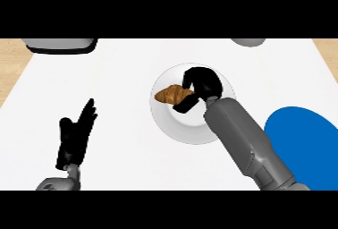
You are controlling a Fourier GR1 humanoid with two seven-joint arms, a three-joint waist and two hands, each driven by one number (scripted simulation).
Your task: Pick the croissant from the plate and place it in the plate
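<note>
A golden-brown croissant (171,94) lies on the left part of a white plate (179,129) in the middle of the counter. My right hand (202,83) is over that plate, its fingers curled over the croissant's right end and its thumb (185,105) below it. A blue plate (309,143) sits at the right edge, partly behind my right forearm. My left hand (74,134) rests open at the lower left, fingers pointing up, apart from both plates.
A grey object (59,44) stands at the counter's far left corner and another grey one (248,41) at the far edge right of centre. Wooden floor shows beyond the white counter on both sides.
</note>
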